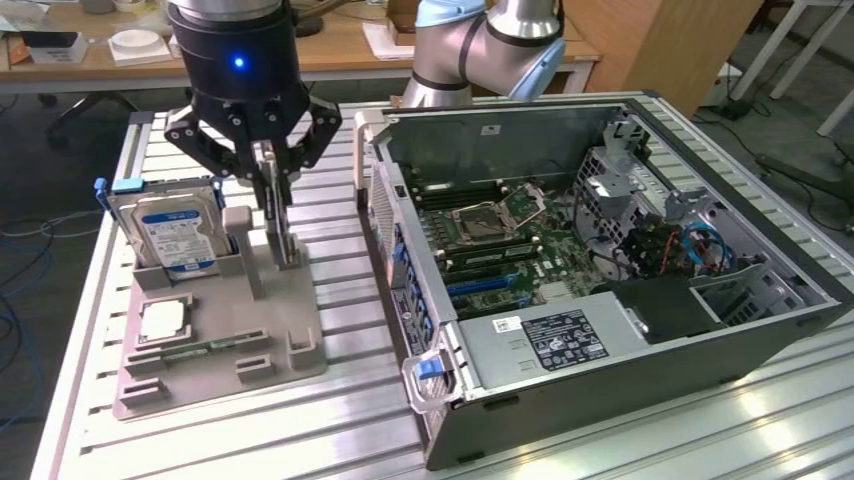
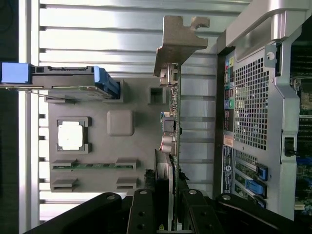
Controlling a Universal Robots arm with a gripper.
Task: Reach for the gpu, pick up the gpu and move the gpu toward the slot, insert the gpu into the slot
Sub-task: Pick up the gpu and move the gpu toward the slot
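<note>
Black pincer (image 1: 271, 185) tight on the upright gpu (image 1: 282, 238) — silver bracket (image 2: 178, 39) plain in wrist view.

Black cylindrical wrist (image 1: 240, 45) with blue light (image 1: 240, 63), black-linked gripper (image 1: 272, 200), silver arm (image 1: 454, 50) with pale-blue caps.

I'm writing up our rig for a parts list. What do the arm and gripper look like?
The gripper has a black cylindrical body with a lit blue light, and black linkage jaws with silver bolts. The arm is silver tube with light-blue joint caps.
</note>
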